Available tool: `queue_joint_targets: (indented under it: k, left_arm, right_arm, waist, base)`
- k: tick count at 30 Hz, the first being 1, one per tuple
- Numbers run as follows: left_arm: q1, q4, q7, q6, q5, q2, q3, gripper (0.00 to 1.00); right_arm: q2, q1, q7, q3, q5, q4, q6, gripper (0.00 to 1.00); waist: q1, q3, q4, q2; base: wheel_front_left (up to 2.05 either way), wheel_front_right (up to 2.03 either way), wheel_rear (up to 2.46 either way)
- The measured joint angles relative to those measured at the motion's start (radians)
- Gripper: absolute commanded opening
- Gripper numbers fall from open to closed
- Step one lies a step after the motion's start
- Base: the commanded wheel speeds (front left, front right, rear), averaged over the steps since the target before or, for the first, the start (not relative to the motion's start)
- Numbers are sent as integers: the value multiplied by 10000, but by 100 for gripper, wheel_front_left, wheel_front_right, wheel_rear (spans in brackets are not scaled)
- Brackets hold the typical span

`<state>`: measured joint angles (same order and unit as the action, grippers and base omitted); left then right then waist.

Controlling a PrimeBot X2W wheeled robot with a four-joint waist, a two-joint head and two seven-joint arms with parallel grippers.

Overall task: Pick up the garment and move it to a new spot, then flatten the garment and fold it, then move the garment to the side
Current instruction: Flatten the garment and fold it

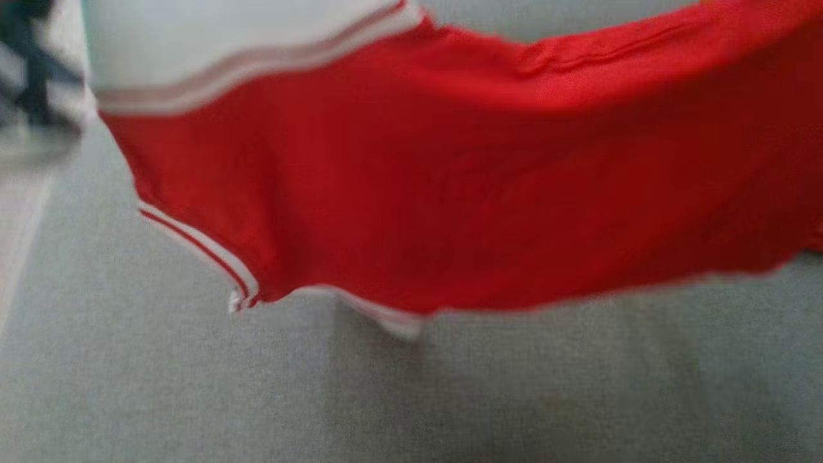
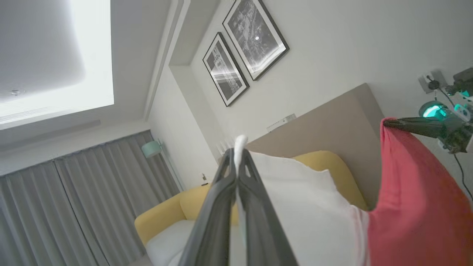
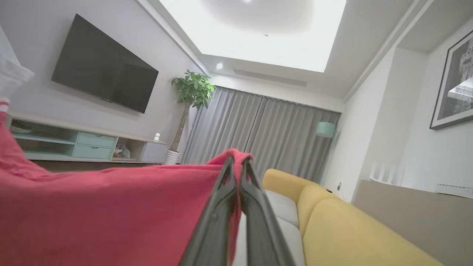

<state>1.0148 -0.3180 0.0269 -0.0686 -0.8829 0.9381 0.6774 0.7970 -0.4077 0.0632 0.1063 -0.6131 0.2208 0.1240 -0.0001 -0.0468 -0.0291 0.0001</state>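
This is a home living space. Beside the right end effector sits a yellow sofa, with grey curtains beyond it and a wall-mounted television to its left.

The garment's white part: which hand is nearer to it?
Left. The left hand pinches the white part itself; the right hand grips the red end, away from it.

Red garment with white stripe-trimmed end, aloft, wide and slack along the hem.
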Motion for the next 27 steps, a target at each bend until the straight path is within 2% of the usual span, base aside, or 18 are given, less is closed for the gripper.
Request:
queue_joint_targets:
  k: [4,8,12,16,19,22,24,27]
  left_arm:
    - [1683,2023,-497,-389,270,-1175,468,0]
    - [2799,4238,-376,-556,786,-2130,1057,0]
    - [3916,6094,479,-635,1467,-3047,1432,0]
    - [5333,7718,1802,-633,2100,-3762,1244,0]
    - [6030,8410,2188,-633,2452,-4128,1020,0]
    - [6176,8525,2291,-639,2462,-4314,1122,0]
    - [6125,8213,2311,-639,2217,-4263,1559,0]
    - [5730,7425,2330,-639,1643,-3825,2341,0]
  right_arm:
    - [-19,-2076,-663,1124,-48,-1467,0,0]
    - [-207,-4042,-821,2322,-90,-3499,0,0]
    - [-541,-5976,-437,3156,-163,-5095,0,0]
    - [-784,-7797,516,3532,219,-6322,0,0]
    - [-897,-8613,1083,3795,403,-7020,0,0]
    - [-895,-8839,1310,4107,284,-7515,0,0]
    - [-775,-8836,1329,4429,92,-7726,0,0]
    - [-633,-8792,1484,4775,-255,-7983,0,0]
  waist:
    - [1,-427,-63,0]
    - [3,-1088,-128,0]
    - [4,-1898,-183,-1]
    - [6,-2657,-181,-1]
    - [6,-3005,-119,-1]
    - [3,-3110,-48,-1]
    - [0,-3159,-66,-1]
    - [1,-3323,-102,-1]
  base:
    - [0,0,0]
    - [0,0,0]
    - [0,0,0]
    - [0,0,0]
    - [0,0,0]
    - [0,0,0]
    - [0,0,0]
    - [0,0,0]
